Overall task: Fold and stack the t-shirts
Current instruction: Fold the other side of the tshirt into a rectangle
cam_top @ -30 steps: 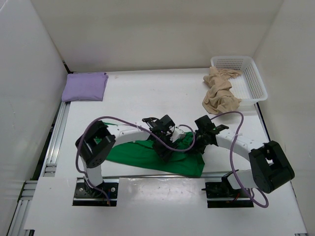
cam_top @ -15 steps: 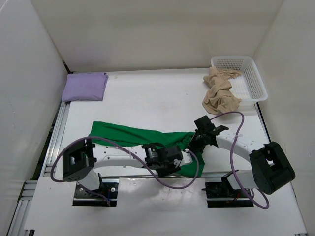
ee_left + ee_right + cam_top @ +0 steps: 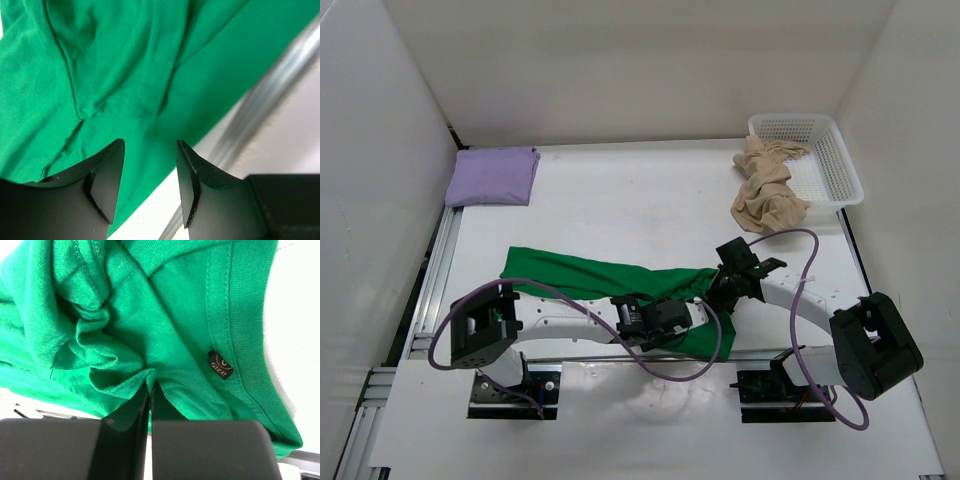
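Two grippers are seen over the bright green cloth t-shirt [image 3: 582, 273] at six o'clock: the right gripper [image 3: 150, 387] is pinched on a fold, the left gripper [image 3: 149, 150] spread.

Bright, even white light, faint soft shadows; in wrist close-ups the dark jaws show little detail.
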Motion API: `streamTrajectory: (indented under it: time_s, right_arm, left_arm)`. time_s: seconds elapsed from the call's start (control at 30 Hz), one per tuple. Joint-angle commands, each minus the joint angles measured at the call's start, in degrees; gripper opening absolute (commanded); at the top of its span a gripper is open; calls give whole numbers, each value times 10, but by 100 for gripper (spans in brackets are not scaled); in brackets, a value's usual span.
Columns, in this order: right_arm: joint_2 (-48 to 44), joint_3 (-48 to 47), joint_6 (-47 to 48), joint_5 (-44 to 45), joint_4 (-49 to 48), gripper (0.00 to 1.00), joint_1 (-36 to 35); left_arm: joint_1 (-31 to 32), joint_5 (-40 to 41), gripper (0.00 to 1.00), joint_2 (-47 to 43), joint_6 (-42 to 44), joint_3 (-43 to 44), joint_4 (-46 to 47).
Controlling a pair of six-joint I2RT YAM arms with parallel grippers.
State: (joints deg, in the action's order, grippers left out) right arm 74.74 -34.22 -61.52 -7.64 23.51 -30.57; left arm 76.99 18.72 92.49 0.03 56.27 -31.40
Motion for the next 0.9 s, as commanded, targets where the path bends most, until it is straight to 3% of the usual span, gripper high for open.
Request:
streamTrajectory:
  time_s: [0.0, 0.17, 0.4, 0.87]
  right_arm:
    - [-10, 2, 3, 6, -6, 0, -3]
    - [-5, 2, 9, 1, -6, 0, -3]
    - [1, -3, 9, 1, -6, 0, 8]
    - [17, -14, 25, -4, 5, 0, 19]
  left_arm:
    - [2, -44, 56, -42, 0, 35, -22]
    - [2, -86, 58, -42, 0, 49, -39]
    - [-64, -98, 56, 16, 0, 83, -39]
    - [-69, -138, 55, 38, 0, 68, -27]
